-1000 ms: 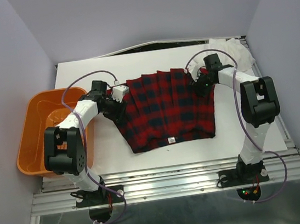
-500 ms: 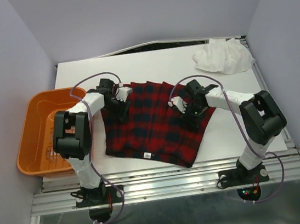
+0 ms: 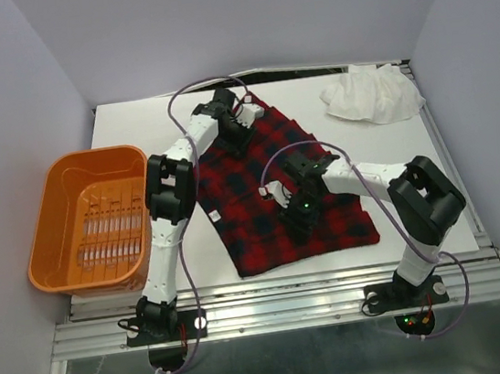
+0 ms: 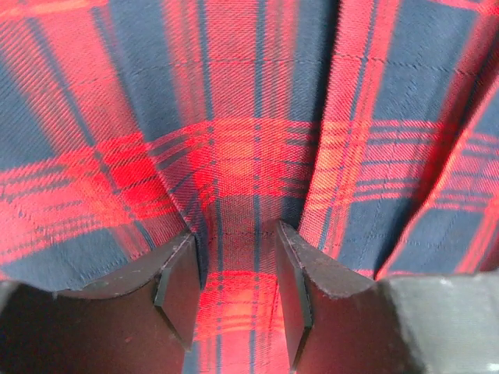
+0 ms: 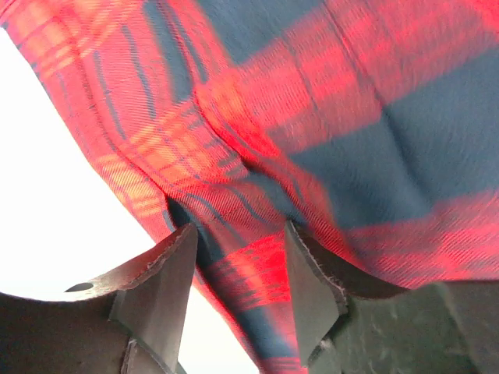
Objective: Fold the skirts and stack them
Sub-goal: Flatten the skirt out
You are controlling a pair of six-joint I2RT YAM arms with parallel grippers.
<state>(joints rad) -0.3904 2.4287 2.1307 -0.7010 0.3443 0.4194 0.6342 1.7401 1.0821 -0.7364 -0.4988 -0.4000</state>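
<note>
Left gripper [image 3: 235, 134]: at the far edge, near centre, fingers [image 4: 181, 274] part open over a pucker of plaid, seen close in the wrist view [image 4: 234, 238].
Right gripper [image 3: 296, 217]: mid-table, half open over a bunched fold right at the fabric's edge [image 5: 238, 230].
Table [image 3: 391, 141]: white top.
Skirt [image 3: 338, 221]: red and navy plaid, spread at a slant from far-centre down towards the near edge.
Basket [image 3: 89, 156]: orange, at the left edge.
White cloth [image 3: 372, 95]: crumpled in the far right corner.
Tag [image 3: 211, 216]: white, at the skirt's left edge.
</note>
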